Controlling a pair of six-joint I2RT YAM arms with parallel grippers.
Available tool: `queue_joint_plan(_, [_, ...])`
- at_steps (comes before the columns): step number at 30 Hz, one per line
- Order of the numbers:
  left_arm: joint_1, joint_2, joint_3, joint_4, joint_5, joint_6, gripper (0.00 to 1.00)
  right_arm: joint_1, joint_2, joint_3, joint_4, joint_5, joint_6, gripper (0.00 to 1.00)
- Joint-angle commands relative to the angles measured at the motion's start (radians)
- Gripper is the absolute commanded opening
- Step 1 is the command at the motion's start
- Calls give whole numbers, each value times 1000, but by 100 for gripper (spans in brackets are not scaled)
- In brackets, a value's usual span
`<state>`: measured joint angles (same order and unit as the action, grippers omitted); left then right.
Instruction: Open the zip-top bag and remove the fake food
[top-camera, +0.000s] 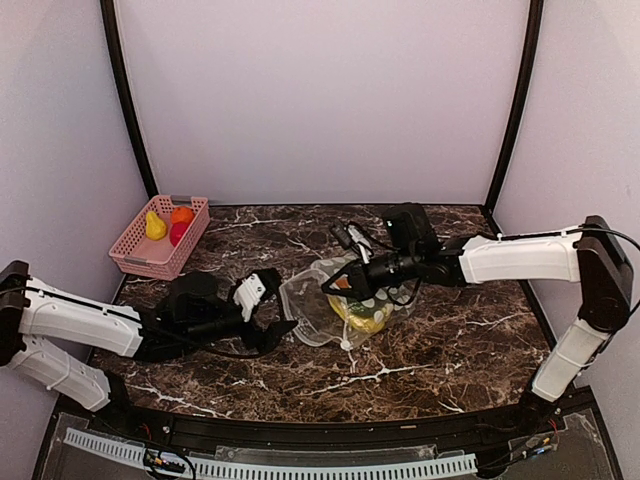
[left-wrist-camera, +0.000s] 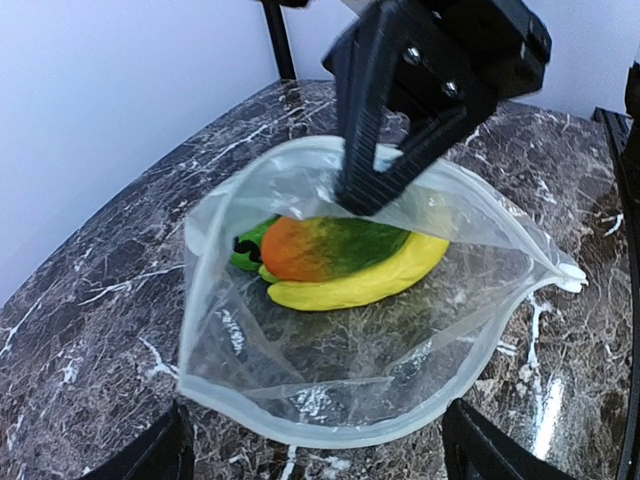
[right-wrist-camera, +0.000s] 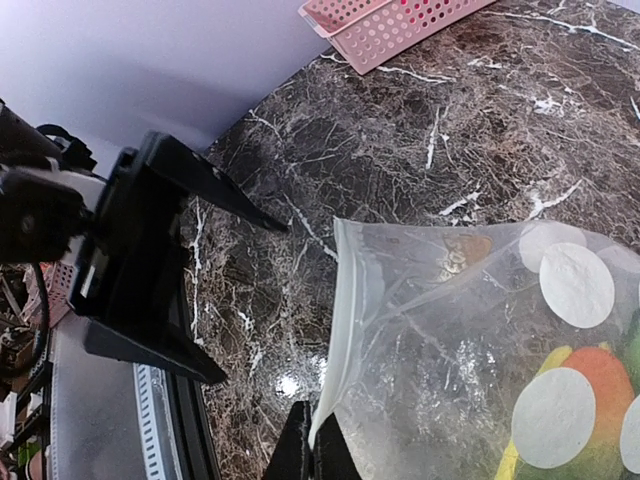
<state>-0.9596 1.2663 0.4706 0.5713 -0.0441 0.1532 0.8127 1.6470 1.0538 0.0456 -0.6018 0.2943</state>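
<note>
The zip-top bag (top-camera: 318, 305) lies mid-table with its mouth gaping wide toward the left arm. My right gripper (top-camera: 335, 288) is shut on the bag's upper rim and holds it up; in the right wrist view its fingertips (right-wrist-camera: 322, 452) pinch the white zip strip. Inside the bag (left-wrist-camera: 350, 350) the fake food shows: an orange-green fruit (left-wrist-camera: 330, 248), a yellow banana (left-wrist-camera: 372, 280) and a green bit (left-wrist-camera: 243, 252). My left gripper (left-wrist-camera: 315, 460) stands open just before the bag's lower rim, with nothing between its fingers. White dots mark the bag's face (right-wrist-camera: 575, 285).
A pink slotted basket (top-camera: 135, 250) at the back left holds a yellow, an orange and a red fruit. Purple walls close in the table on three sides. The open left gripper (right-wrist-camera: 250, 303) also appears in the right wrist view, facing the bag.
</note>
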Motion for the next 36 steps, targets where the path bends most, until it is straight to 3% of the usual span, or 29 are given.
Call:
queue_joint_plan(1, [-30, 99, 50, 94, -9, 61, 82, 21, -35, 40, -6, 5, 16, 0])
queue_joint_plan(11, [-49, 305, 155, 212, 11, 110, 77, 53, 7, 142, -17, -14, 24, 0])
queue_joint_plan(19, [-46, 395, 173, 235, 3, 151, 77, 47, 8, 48, -1, 8, 18, 0])
queue_joint_plan(25, [-33, 419, 132, 290, 3, 93, 77, 4, -32, 1, 5, 5, 27, 35])
queue_joint_plan(28, [-29, 421, 117, 295, -7, 69, 77, -38, -67, -18, 8, -6, 30, 46])
queue_joint_plan(32, [-30, 430, 107, 296, -13, 51, 77, -119, -101, -44, 13, -23, 37, 55])
queue_joint_plan(36, [-26, 445, 102, 302, -13, 50, 78, -171, -84, -32, -40, 14, 2, 57])
